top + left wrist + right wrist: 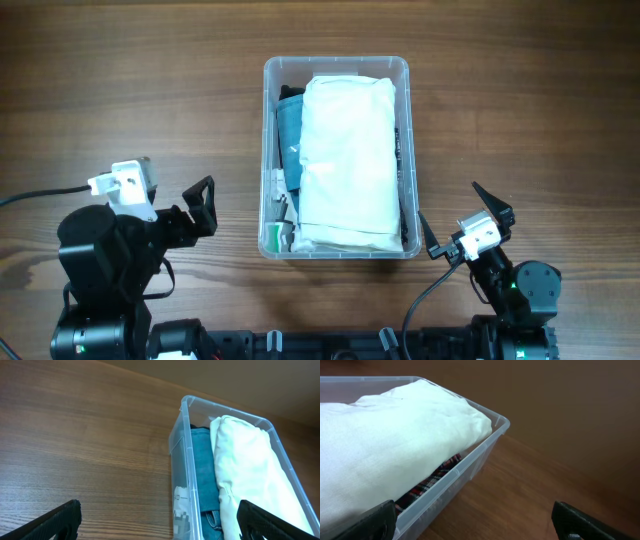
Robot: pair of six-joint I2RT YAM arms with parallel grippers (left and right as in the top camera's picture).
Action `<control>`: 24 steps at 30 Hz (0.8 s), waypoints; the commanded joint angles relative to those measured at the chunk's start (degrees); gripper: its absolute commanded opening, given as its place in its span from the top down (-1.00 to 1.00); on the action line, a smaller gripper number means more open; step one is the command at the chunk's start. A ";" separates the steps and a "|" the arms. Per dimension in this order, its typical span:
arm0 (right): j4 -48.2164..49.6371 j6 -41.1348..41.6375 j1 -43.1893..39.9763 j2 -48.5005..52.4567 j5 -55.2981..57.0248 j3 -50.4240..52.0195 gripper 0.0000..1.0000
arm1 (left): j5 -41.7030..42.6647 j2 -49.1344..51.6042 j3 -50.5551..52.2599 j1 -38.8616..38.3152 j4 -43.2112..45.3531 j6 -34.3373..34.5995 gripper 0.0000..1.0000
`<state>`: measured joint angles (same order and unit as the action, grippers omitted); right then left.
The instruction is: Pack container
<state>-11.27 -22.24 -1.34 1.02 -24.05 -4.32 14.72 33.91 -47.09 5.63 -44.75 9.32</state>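
Note:
The clear plastic container (266, 110) stands at the table's middle. A folded white garment (345, 160) lies on top inside it, with a blue denim garment (289, 135) along its left side. In the left wrist view the container (181, 445) shows the denim (202, 470) and the white garment (250, 470). In the right wrist view a plaid garment (432, 480) shows under the white one (385, 445), behind the container wall (475, 462). My left gripper (203, 207) is open and empty, left of the container. My right gripper (462, 222) is open and empty, right of its near corner.
The wooden table (120, 90) spreads all round the container. A black cable (30, 196) runs in from the left edge to the left arm. The arm bases sit along the front edge.

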 commanded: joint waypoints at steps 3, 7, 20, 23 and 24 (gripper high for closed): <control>0.31 -0.28 -0.13 0.26 -1.73 -0.57 -0.99 | 0.70 -0.04 0.22 -0.04 0.15 0.52 -1.00; 0.31 -0.26 -0.13 0.28 -1.75 -0.57 -0.99 | 0.70 -0.04 0.22 -0.04 0.15 0.52 -1.00; 0.28 -0.28 -0.13 0.28 10.62 -0.57 -0.99 | 0.70 -0.04 0.22 -0.26 0.15 0.52 -1.00; 0.09 -0.28 -0.13 0.28 15.50 -0.57 -0.99 | 0.68 -0.07 0.22 -0.26 0.15 0.52 -0.99; 0.09 -0.26 -0.13 0.28 15.50 -0.57 -0.99 | 0.70 -0.26 0.22 -0.26 0.13 0.52 -0.99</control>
<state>-11.29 -22.24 -1.34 1.06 -12.51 -4.32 14.72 33.91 -47.09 5.63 -44.75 9.30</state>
